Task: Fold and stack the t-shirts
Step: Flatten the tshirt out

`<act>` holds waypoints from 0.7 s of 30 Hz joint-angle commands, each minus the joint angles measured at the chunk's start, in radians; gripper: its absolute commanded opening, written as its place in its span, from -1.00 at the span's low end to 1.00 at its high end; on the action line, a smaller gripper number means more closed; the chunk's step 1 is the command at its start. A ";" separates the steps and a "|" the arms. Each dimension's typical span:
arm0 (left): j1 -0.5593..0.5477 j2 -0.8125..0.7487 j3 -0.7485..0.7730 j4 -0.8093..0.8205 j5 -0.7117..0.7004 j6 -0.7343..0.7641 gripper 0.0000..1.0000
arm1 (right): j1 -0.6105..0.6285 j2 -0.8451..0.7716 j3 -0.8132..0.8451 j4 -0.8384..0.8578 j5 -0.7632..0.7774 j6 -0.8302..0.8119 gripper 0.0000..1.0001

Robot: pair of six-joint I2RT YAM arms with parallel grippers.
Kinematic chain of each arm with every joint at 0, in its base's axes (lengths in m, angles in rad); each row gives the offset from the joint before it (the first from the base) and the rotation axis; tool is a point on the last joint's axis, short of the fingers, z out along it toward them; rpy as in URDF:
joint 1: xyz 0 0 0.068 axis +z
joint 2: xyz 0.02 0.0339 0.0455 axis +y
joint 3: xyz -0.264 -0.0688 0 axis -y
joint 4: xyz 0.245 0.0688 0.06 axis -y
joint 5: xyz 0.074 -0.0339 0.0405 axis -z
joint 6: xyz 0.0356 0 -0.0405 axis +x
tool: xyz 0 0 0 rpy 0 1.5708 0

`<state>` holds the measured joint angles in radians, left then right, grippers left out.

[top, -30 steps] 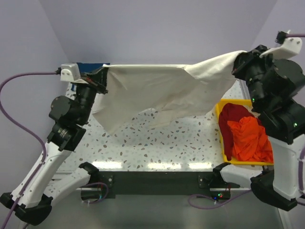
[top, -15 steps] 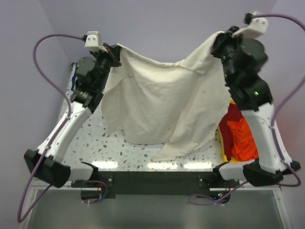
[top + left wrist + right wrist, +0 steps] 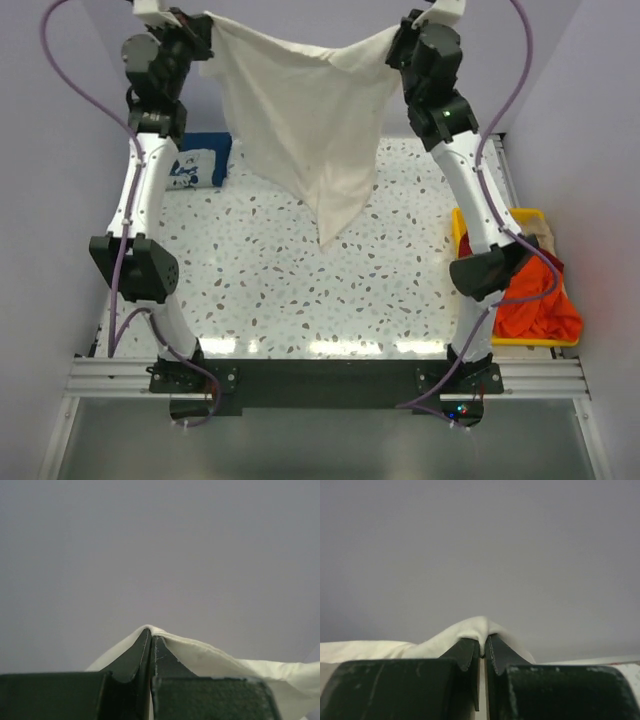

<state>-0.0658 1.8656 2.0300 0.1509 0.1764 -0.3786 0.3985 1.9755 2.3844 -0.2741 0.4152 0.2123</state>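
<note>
I count one speckled bench [image 3: 300, 290], two arms and five t-shirts. The large cream t-shirt [image 3: 300, 110] hangs high over the bench's far half, strung between both arms, its lowest corner dangling free. One yellow bin [image 3: 500, 214] at the right edge holds the orange-red t-shirt [image 3: 535, 305]; my right arm's elbow covers part of both. The navy t-shirt [image 3: 200, 165] lies far left, print unreadable. Only a sliver of the beige t-shirt [image 3: 545, 240] shows. The left fingers [image 3: 132, 660] and right fingers [image 3: 465, 655] each pinch a cream fold.
</note>
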 commanded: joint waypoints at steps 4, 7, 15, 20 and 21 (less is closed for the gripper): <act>0.060 -0.200 -0.011 0.116 0.090 -0.023 -1.00 | -0.003 -0.335 -0.126 0.237 0.016 -0.024 -1.00; 0.060 -0.293 -0.234 0.166 0.116 -0.049 -1.00 | -0.003 -0.447 -0.331 0.190 0.030 0.025 -1.00; 0.060 -0.675 -1.057 0.303 0.037 -0.275 -0.89 | -0.003 -0.855 -1.234 0.108 -0.051 0.416 -0.67; 0.052 -0.842 -1.435 0.227 0.008 -0.342 -0.18 | -0.003 -0.984 -1.701 0.086 -0.151 0.524 -0.04; 0.054 -0.862 -1.465 0.189 -0.006 -0.342 0.16 | -0.003 -1.010 -1.729 0.076 -0.162 0.521 0.05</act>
<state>-0.0135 1.1122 0.6159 0.3454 0.2131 -0.6609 0.3981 1.0561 0.7219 -0.1734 0.2958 0.6201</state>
